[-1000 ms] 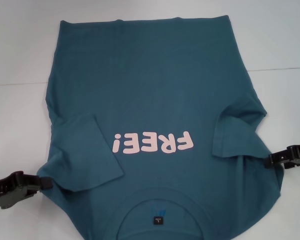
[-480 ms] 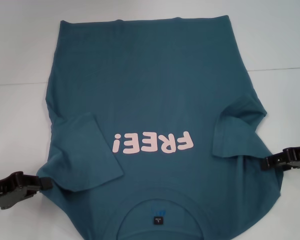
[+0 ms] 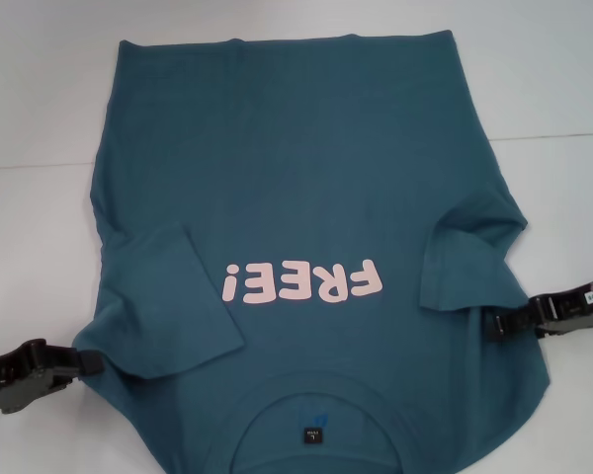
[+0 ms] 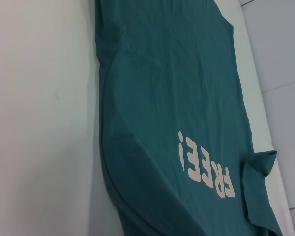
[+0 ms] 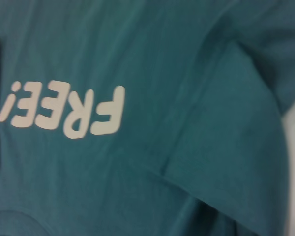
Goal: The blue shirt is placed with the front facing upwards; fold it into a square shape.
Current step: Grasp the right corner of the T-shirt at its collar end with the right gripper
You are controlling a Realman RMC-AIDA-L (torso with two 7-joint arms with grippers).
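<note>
The blue shirt (image 3: 296,178) lies flat on the white table, front up, with the pink "FREE!" lettering (image 3: 304,282) upside down to me and the collar with its black label (image 3: 310,434) nearest me. Both sleeves are folded in over the body. At the near left shoulder edge, my left gripper (image 3: 89,362) has its fingertips pinched together on the fabric. My right gripper (image 3: 494,325) sits low over the near right shoulder edge, beside the folded right sleeve (image 3: 465,262), its jaws wide apart. Both wrist views show the shirt (image 4: 177,98) (image 5: 137,73) and some of the table, no fingers.
The white table (image 3: 40,118) surrounds the shirt on the left, right and far sides. A seam line in the tabletop (image 3: 553,136) runs across behind the shirt's middle.
My right gripper has slid left, further in over the shirt's right shoulder edge. The left gripper and the shirt have stayed put.
</note>
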